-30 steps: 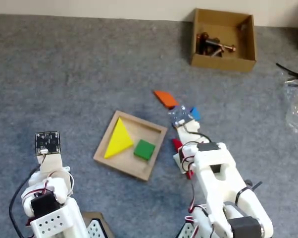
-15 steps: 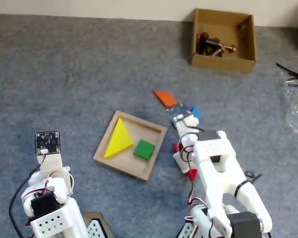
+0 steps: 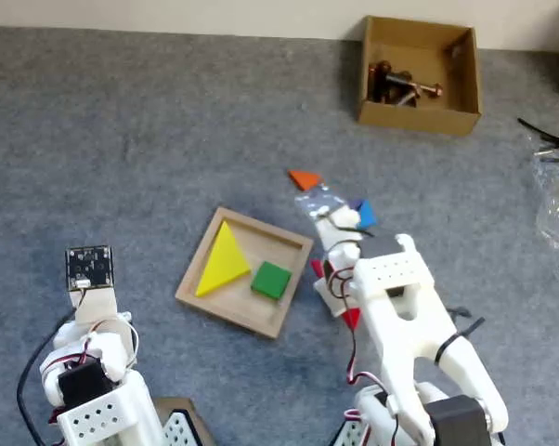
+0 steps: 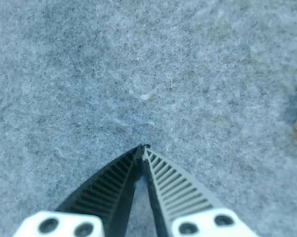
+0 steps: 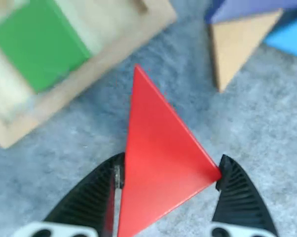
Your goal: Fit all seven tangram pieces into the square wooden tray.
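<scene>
The right end effector (image 5: 170, 173) is clamped on a red triangle (image 5: 158, 158), just outside the square wooden tray (image 5: 114, 57) on the grey counter (image 5: 267, 123). The tray holds a green square (image 5: 37, 42) and a yellow triangle (image 3: 222, 260). One finger seems to press only a corner, so the piece may pivot, slip out, or snag the tray's raised rim. The left end effector (image 4: 144, 147) sits closed and empty, well apart.

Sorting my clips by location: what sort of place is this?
Likely a robotics lab or hobby workbench: two small arms at a grey felt-covered table, a tangram tray and a cardboard box of oddments.
</scene>
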Tool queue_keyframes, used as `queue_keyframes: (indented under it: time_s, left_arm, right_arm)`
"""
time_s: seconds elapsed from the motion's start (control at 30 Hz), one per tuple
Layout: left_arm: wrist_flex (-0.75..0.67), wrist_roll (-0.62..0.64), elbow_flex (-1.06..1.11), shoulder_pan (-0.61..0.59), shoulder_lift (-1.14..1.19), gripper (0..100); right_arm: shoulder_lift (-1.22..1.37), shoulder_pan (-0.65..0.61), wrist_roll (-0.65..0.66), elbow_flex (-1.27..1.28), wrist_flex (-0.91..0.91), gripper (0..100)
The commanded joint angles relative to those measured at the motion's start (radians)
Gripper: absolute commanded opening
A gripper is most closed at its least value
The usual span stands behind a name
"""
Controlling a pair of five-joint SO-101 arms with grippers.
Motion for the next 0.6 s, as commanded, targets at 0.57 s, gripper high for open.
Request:
queue_keyframes:
  time_s: [0.57]
  left_arm:
    - [0.009, 0.009, 0.021, 0.015, -0.005, 1]
  right_arm:
    - [-0.015, -0.404, 0.012, -0.197, 0.053, 17.3]
